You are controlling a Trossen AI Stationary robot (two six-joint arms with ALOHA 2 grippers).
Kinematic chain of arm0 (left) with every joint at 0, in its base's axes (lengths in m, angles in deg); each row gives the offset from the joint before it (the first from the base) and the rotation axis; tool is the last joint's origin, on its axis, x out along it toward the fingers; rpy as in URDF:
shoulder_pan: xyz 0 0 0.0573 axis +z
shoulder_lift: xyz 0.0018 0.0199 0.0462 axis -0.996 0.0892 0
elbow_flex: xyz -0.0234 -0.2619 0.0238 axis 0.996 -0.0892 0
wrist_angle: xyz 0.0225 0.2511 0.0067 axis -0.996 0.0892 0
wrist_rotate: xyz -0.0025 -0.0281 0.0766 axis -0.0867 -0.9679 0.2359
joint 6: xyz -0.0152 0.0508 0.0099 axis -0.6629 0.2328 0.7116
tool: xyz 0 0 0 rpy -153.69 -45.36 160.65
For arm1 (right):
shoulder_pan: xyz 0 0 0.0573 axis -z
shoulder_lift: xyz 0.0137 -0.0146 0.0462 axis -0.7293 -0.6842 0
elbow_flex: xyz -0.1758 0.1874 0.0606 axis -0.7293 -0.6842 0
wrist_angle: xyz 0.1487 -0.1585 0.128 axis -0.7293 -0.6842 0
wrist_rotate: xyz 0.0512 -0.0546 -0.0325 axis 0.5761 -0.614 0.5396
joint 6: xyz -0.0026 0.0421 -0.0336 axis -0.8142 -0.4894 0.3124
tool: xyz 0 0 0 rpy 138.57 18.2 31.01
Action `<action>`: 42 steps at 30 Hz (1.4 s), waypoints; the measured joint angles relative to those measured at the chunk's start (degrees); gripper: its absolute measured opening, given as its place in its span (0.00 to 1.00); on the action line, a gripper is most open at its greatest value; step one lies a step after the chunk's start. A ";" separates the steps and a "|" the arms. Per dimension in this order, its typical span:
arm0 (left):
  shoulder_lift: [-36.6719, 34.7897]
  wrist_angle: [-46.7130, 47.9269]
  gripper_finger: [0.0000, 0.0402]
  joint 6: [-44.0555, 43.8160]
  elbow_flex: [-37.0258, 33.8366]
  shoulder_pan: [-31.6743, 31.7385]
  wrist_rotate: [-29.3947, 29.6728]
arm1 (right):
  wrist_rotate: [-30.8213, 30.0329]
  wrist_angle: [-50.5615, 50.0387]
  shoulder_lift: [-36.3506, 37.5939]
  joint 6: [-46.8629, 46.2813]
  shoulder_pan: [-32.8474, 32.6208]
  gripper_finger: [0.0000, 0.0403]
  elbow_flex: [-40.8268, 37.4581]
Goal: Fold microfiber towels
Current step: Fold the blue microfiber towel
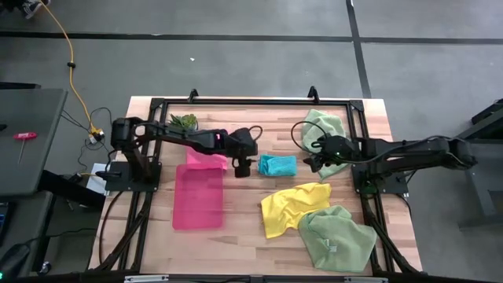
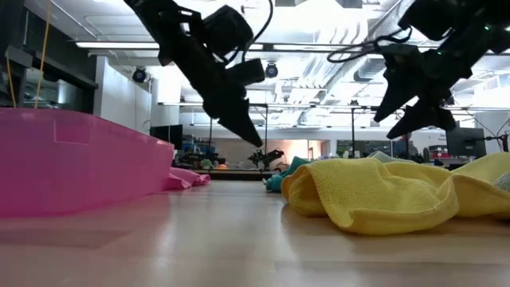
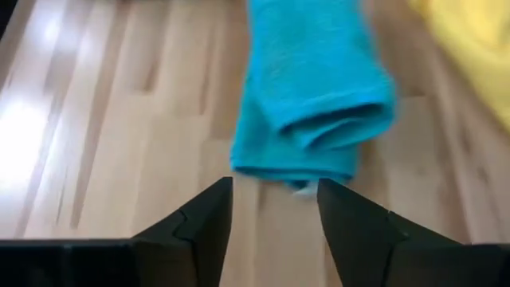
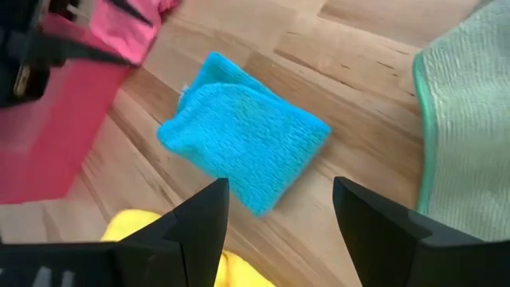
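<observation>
A folded teal towel (image 1: pixel 277 164) lies flat on the table's middle, also seen in the left wrist view (image 3: pixel 315 96) and the right wrist view (image 4: pixel 243 143). My left gripper (image 1: pixel 242 167) hovers open just left of it, fingers (image 3: pixel 207 223) short of its near fold and clear of the table (image 2: pixel 253 140). My right gripper (image 1: pixel 322 168) hangs open on the towel's right, above the table (image 2: pixel 396 119). A hot pink towel (image 1: pixel 206 159) lies at the far end of the pink tray (image 1: pixel 196 208). A yellow towel (image 1: pixel 291 206) lies crumpled at the near right.
One pale green towel (image 1: pixel 324 126) lies bunched at the far right, another (image 1: pixel 336 236) at the near right corner beside the yellow one. A small green plant (image 1: pixel 184 121) stands at the far left. Bare wood shows between the tray and the yellow towel.
</observation>
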 joint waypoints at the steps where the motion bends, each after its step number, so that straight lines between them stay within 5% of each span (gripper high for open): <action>1: 0.26 -0.79 0.45 1.12 0.03 -0.84 0.00 | 0.01 0.95 0.23 -0.15 0.00 0.54 -0.47; 10: 3.42 -7.17 0.49 8.63 -0.12 -6.96 4.55 | -0.02 1.29 0.43 0.46 0.00 0.54 -0.82; 42: 13.99 -24.74 0.49 20.12 0.02 -8.96 9.51 | -3.86 0.52 0.36 -2.05 0.00 0.54 -0.82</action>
